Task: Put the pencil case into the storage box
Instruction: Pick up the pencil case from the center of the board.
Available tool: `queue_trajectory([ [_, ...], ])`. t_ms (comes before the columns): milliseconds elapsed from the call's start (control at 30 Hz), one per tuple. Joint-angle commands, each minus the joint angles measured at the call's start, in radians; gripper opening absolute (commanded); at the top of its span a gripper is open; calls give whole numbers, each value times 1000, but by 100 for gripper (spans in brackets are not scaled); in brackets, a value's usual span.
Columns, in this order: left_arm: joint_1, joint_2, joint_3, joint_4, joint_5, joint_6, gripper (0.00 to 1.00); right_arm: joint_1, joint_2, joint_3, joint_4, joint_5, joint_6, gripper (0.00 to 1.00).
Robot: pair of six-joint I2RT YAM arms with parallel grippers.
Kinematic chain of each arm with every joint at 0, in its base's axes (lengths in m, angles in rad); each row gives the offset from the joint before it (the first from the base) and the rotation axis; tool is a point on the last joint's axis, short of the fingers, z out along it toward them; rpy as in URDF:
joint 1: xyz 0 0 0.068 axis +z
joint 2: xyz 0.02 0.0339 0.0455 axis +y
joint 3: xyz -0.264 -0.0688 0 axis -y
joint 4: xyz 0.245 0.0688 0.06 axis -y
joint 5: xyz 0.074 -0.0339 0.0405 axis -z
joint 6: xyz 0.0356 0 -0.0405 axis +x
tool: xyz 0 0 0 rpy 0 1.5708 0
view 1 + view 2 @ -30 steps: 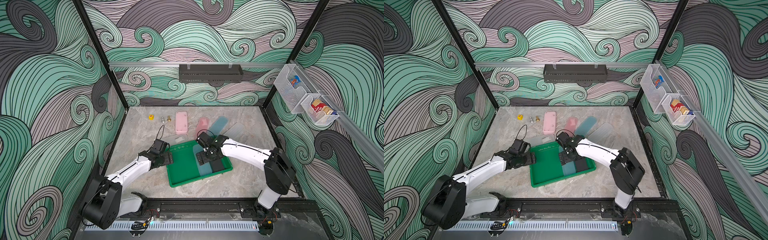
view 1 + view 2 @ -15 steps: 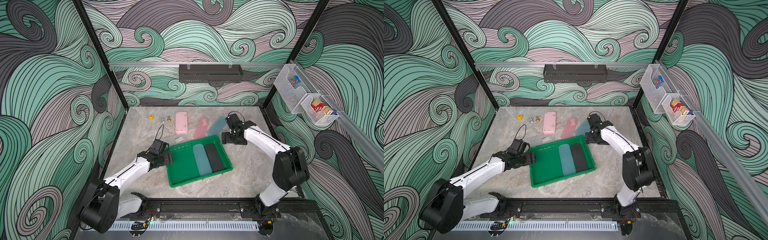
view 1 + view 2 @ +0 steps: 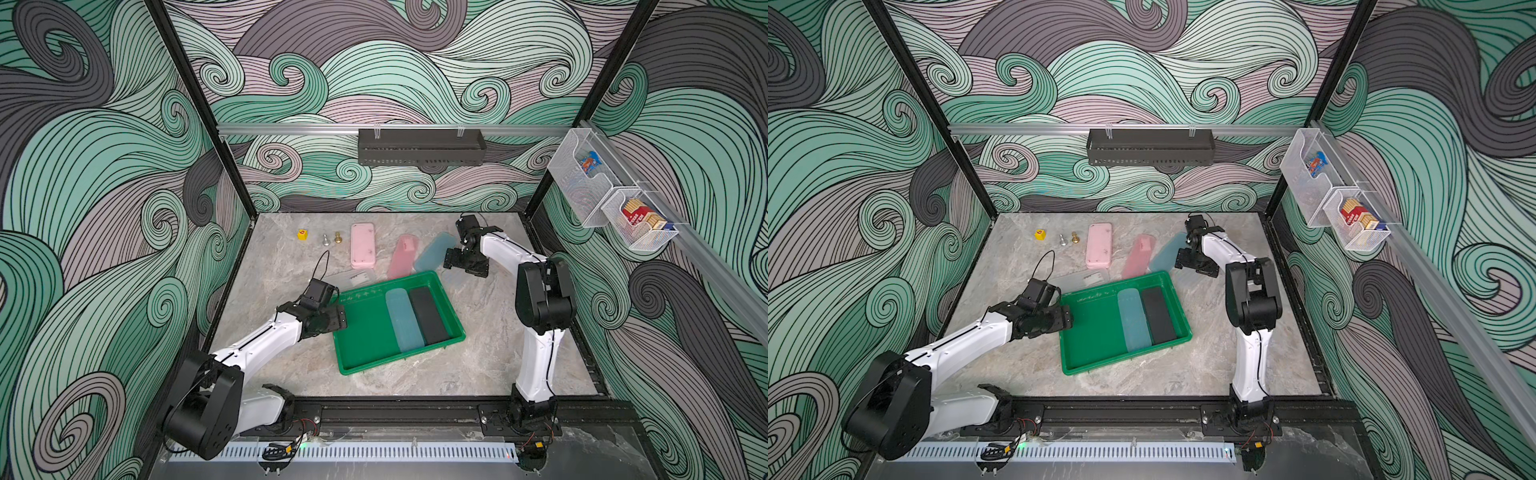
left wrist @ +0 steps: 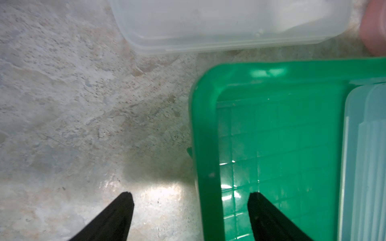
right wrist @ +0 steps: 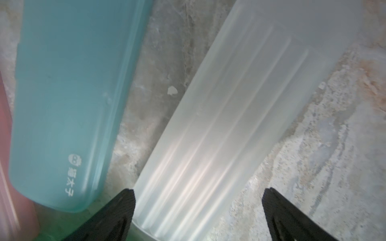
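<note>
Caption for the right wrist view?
Open right gripper above a clear pencil case; a teal pencil case lies beside it.

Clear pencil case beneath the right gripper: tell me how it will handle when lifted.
The clear pencil case looks like smooth, glossy moulded plastic, so it is probably stiff but slippery between the fingers. It is see-through with no contents showing, so likely light. Lying flat on a broad face, it should not roll.

- Box (image 3: 361, 345): bright green, faint grid on floor.
- Teal case (image 3: 404, 320): frosted, see-through.
- Black case (image 3: 428, 316): plain black.
- Pink case (image 3: 363, 245): pale, solid pink.
- Table (image 3: 291, 270): grey-beige marble veining.
- Walls (image 3: 83, 166): green, mauve, grey swirls, black-lined.
- Die (image 3: 303, 235): yellow.
</note>
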Motion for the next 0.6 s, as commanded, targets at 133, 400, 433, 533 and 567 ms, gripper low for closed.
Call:
queue_trajectory([
  [133,7,20,3,10,8,19,90,-12,81,94,8,-21,30,99],
  [400,7,24,3,14,6,18,90,-17,76,17,6,36,-60,99],
  [433,7,23,3,14,7,18,90,-17,68,0,4,52,-73,99],
  [533,7,22,2,13,5,18,90,-19,20,-70,5,108,-100,99],
  [567,7,22,2,14,5,17,90,-17,5,-87,5,124,-111,99],
])
